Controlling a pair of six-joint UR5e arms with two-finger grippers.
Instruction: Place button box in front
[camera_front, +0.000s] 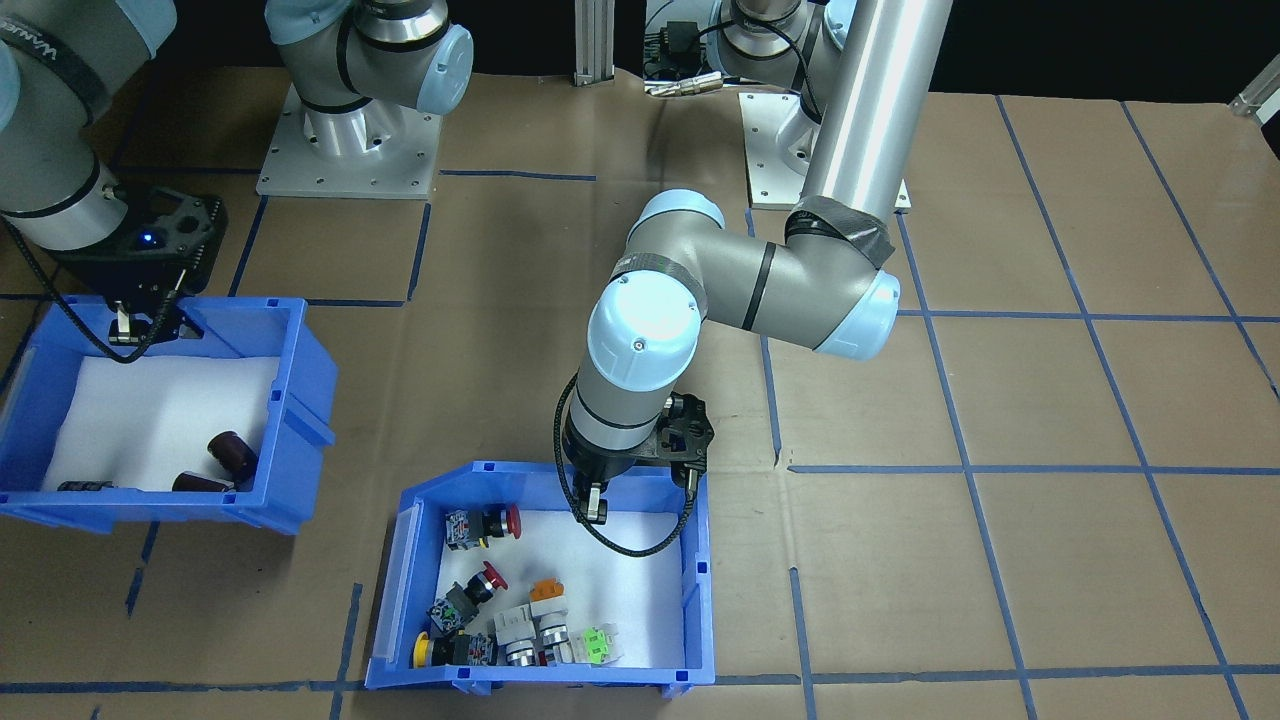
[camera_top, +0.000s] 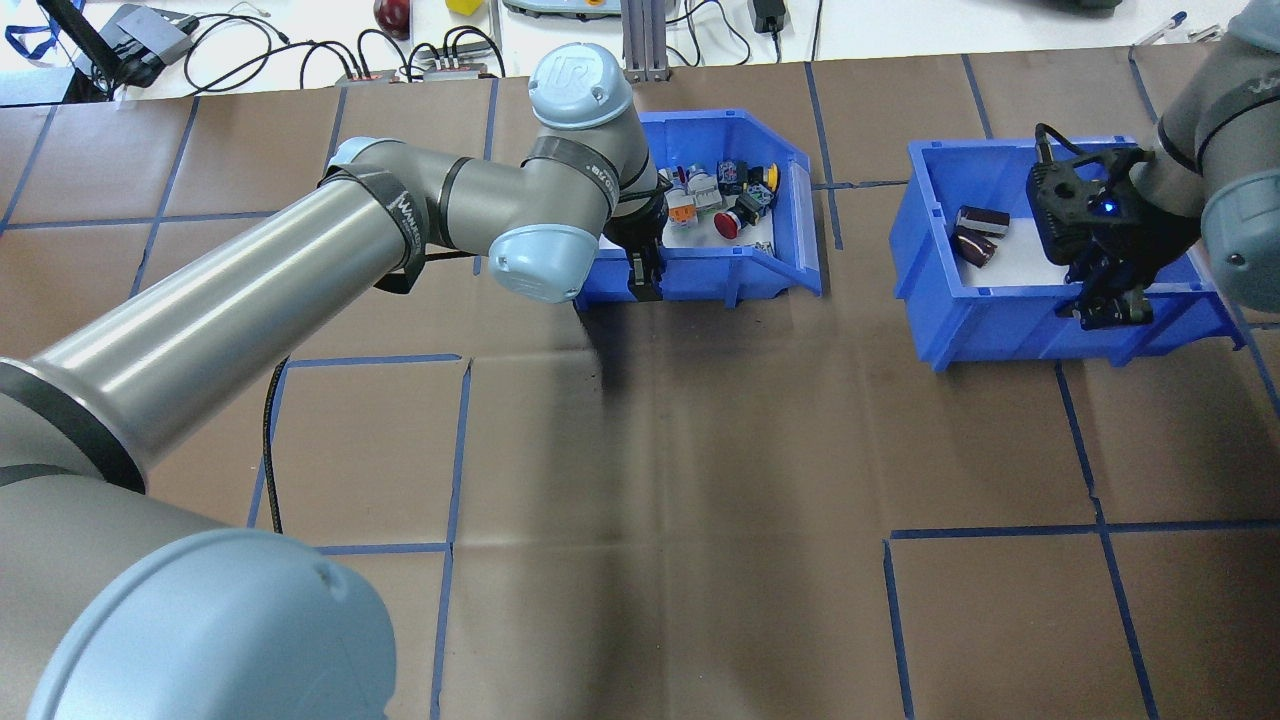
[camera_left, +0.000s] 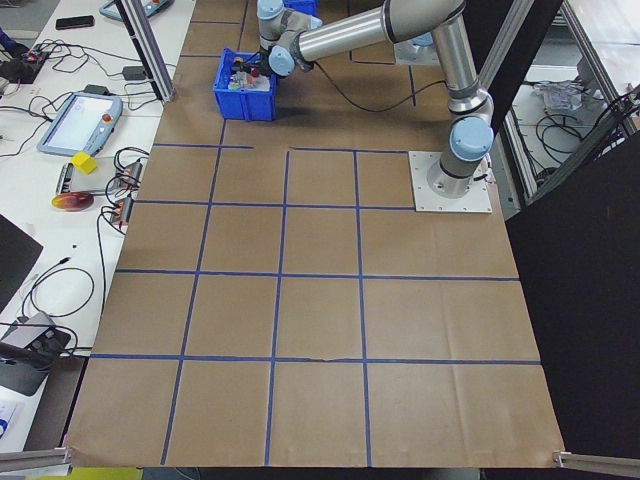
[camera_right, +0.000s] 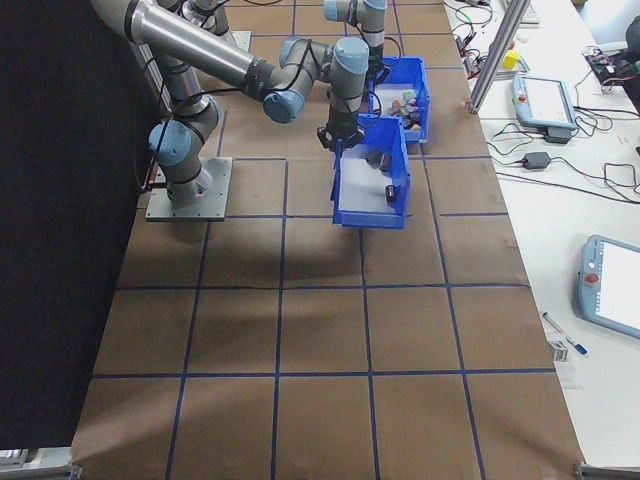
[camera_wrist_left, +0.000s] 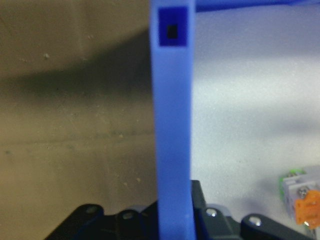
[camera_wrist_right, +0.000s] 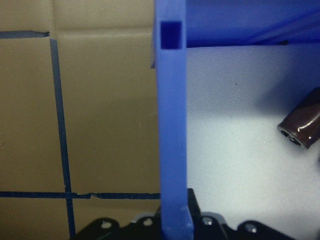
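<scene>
Brown paper table (camera_front: 1050, 400) marked with blue tape lines into squares fills every view, with two silver UR5e arms reaching over it. Left arm (camera_top: 300, 260) stretches across the table to the button box (camera_front: 700, 590), a blue open-top bin with a white foam liner. This box sits on the table at the edge farthest from the robot, near the middle of that edge. Left gripper (camera_front: 596, 507) is clamped on the box's rear wall, the wall nearest the robot; the wrist view shows the blue wall running up between the closed fingers.

Second blue bin (camera_top: 940, 290) sits well apart from the first, on the robot's right, and appears tilted in the front-facing view. Right gripper (camera_top: 1108, 308) pinches this bin's near wall in the same way, the rim held between its fingers.

Small push-button switches (camera_front: 500, 610) in red, yellow, orange and green lie scattered in the button box. Dark brown cylinders (camera_front: 232, 455) lie in the other bin.
</scene>
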